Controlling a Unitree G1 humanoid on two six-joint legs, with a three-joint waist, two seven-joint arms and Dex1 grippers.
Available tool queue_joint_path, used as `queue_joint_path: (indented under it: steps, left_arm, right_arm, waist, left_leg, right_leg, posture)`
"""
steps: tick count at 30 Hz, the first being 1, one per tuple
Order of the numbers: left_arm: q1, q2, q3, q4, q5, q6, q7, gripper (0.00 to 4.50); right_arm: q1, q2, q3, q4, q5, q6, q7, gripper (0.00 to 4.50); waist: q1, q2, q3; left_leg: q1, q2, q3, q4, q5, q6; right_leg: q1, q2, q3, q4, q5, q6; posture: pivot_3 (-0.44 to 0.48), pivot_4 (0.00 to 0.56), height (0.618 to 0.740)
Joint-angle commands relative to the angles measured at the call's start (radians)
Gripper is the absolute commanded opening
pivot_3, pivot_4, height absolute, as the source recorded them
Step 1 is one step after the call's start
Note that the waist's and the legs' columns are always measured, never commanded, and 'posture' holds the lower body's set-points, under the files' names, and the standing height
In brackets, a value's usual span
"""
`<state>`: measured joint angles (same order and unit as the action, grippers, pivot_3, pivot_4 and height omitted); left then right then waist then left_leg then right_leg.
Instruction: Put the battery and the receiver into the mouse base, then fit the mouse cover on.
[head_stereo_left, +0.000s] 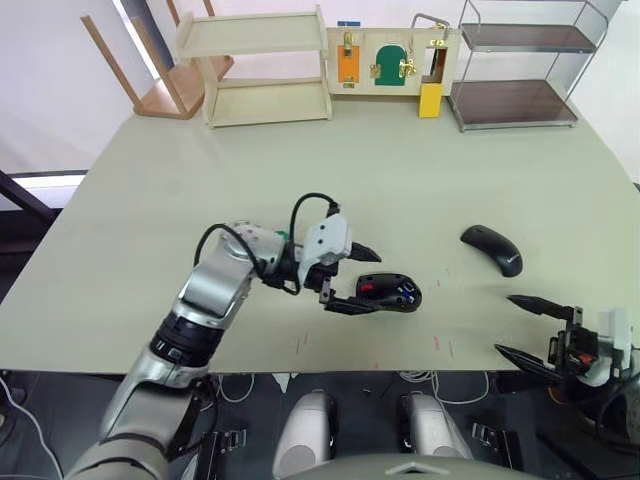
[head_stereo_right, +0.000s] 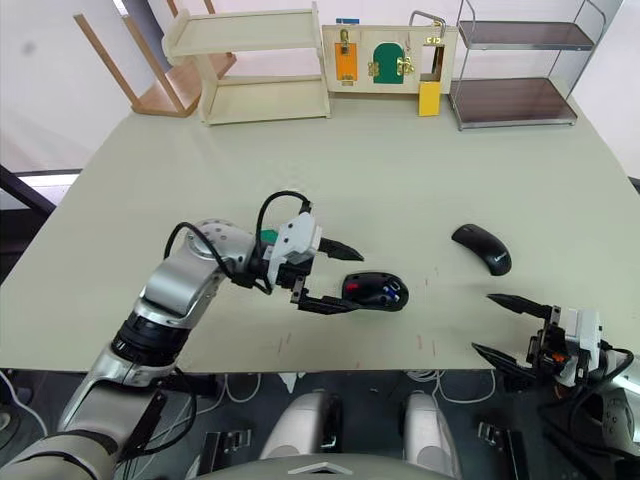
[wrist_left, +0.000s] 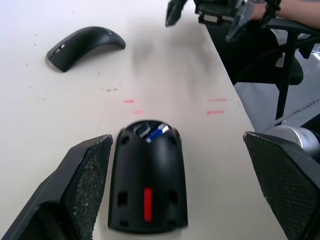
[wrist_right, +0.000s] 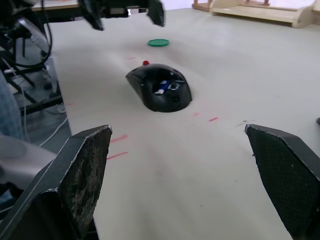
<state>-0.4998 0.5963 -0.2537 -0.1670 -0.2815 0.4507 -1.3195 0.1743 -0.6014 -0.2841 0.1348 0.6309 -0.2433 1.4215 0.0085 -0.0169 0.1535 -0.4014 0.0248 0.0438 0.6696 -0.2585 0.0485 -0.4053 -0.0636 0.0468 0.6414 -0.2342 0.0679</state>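
The mouse base (head_stereo_left: 392, 293) lies on the table near the front edge, its open inside facing up with a red part showing. The blue battery (wrist_left: 156, 133) sits in its compartment at the end away from my left gripper. I cannot make out the receiver. My left gripper (head_stereo_left: 366, 283) is open, with one finger on each side of the base's near end, and neither is pressing on it. To the right lies the mouse cover (head_stereo_left: 492, 249), a smooth black shell resting alone. My right gripper (head_stereo_left: 505, 323) hangs open at the table's front right edge, holding nothing.
A green disc (wrist_right: 158, 43) lies on the table behind my left wrist. At the back stand a wooden shelf (head_stereo_left: 265, 70), a lock board (head_stereo_left: 385, 62), a yellow block (head_stereo_left: 430, 100) and a metal rack (head_stereo_left: 520, 65). Small red marks (wrist_left: 129, 101) dot the tabletop.
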Motion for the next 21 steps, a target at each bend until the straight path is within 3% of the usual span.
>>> queue_joint_path:
  steps: [1,10,13,21]
  left_arm:
    - [0.05,0.055,0.087,-0.018,-0.036,-0.1,-0.018,4.47]
    - [0.209,0.103,0.24,-0.072,-0.185,-0.172,-0.042,4.47]
    - [0.275,0.126,0.294,-0.092,-0.214,-0.187,-0.041,4.47]
    - [0.371,0.142,0.397,-0.138,-0.275,-0.186,0.022,4.47]
  right_arm:
    - [-0.024,0.003,-0.031,-0.018,0.017,0.009,-0.031,4.5]
    - [-0.124,-0.038,-0.058,0.029,-0.036,0.076,-0.19,4.5]
    - [-0.186,-0.065,-0.037,0.036,-0.095,0.17,-0.315,4.5]
    - [-0.302,-0.136,-0.008,0.088,-0.141,0.323,-0.361,4.5]
  waist:
    - [-0.002,0.0,0.001]
    - [0.003,0.0,0.002]
    - [-0.004,0.001,0.003]
    - [-0.009,0.0,0.004]
  left_leg:
    - [0.0,0.001,0.0,0.0,0.0,0.0]
    - [0.0,0.002,0.001,0.0,0.0,0.0]
    - [0.0,0.003,0.001,0.0,0.0,0.0]
    - [0.0,0.003,0.002,0.0,0.0,0.0]
  right_leg:
    - [0.0,0.0,0.0,0.0,0.0,0.0]
    - [0.0,-0.001,0.0,0.0,0.0,0.0]
    - [0.0,-0.001,0.0,0.0,0.0,0.0]
    - [0.0,-0.001,0.0,0.0,0.0,0.0]
  posture:
    - [0.0,0.15,0.74]
    - [0.0,0.15,0.74]
    - [0.0,0.15,0.74]
    - [0.0,0.15,0.74]
